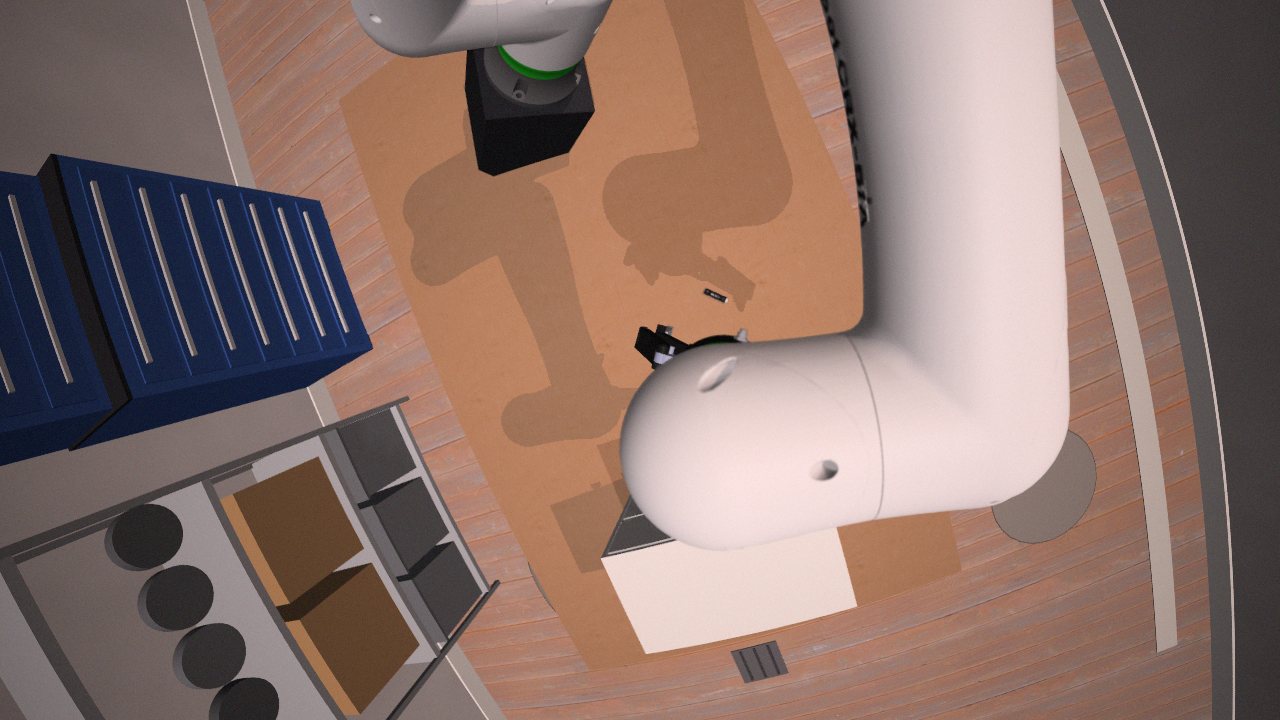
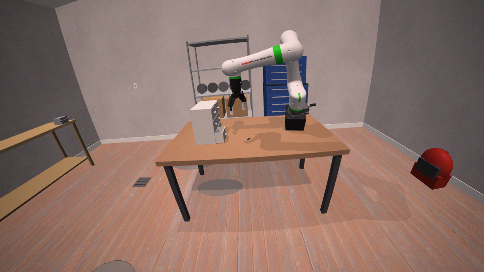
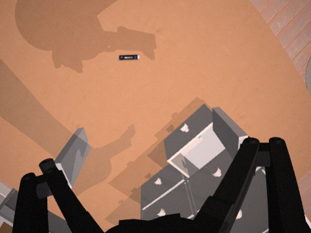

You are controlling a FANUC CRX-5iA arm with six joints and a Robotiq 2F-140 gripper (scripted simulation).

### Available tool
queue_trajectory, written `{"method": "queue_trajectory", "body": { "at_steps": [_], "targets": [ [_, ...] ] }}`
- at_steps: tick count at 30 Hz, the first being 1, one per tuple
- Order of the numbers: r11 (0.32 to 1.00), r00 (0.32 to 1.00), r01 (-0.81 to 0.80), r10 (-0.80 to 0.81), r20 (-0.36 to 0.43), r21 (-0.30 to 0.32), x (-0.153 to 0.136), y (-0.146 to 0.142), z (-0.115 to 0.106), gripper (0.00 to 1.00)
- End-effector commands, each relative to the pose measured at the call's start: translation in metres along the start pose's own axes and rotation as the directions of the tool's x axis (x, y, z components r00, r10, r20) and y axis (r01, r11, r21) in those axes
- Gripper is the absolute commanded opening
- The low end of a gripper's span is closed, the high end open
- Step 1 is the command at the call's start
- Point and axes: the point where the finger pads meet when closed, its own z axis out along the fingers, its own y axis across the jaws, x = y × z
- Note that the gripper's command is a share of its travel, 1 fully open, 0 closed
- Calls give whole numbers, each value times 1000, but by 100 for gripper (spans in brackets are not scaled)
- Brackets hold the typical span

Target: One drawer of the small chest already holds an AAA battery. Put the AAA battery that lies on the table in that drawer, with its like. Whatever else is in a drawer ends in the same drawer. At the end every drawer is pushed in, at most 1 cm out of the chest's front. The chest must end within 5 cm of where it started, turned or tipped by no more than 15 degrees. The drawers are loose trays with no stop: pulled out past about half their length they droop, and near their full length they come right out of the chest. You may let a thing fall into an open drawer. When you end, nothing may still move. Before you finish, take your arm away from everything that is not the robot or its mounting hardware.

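Note:
The AAA battery (image 1: pixel 715 295) (image 2: pixel 248 139) (image 3: pixel 129 57), black with a pale end, lies on the table in front of the chest. The small white chest (image 1: pixel 733 600) (image 2: pixel 203 126) stands upright, its front facing the robot base side. One bottom drawer (image 2: pixel 220 136) (image 3: pixel 210 149) is pulled out; a small green bit shows inside near its front wall, the rest of that thing hidden. The other visible drawers look pushed in. My gripper (image 2: pixel 238 108) (image 3: pixel 149 129) is open and empty, high above the table beside the chest's upper front. In the top view the arm hides most of it.
The robot base (image 1: pixel 528 134) (image 2: pixel 295 121) stands at the table's far end from the chest. The table (image 1: pixel 384 143) (image 2: pixel 304 145) carries arm shadows. Small knobs stick out from the drawer fronts. A metal shelf and a blue cabinet (image 1: pixel 214 286) stand beyond the table.

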Motion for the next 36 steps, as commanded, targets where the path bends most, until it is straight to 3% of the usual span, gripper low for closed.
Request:
{"method": "queue_trajectory", "body": {
  "at_steps": [1, 10, 22, 24, 36],
  "targets": [
    [989, 989, -150, 150, 1, 0, 5, -3, 13, 100],
    [936, 936, -353, 353, 1, 0, 13, -7, 32, 100],
    [744, 744, -668, 668, 1, 0, 26, -13, 65, 100],
    [744, 744, -668, 668, 1, 0, 26, -13, 65, 100],
    [471, 471, -882, 882, 1, 0, 39, -20, 96, 100]
  ]
}}
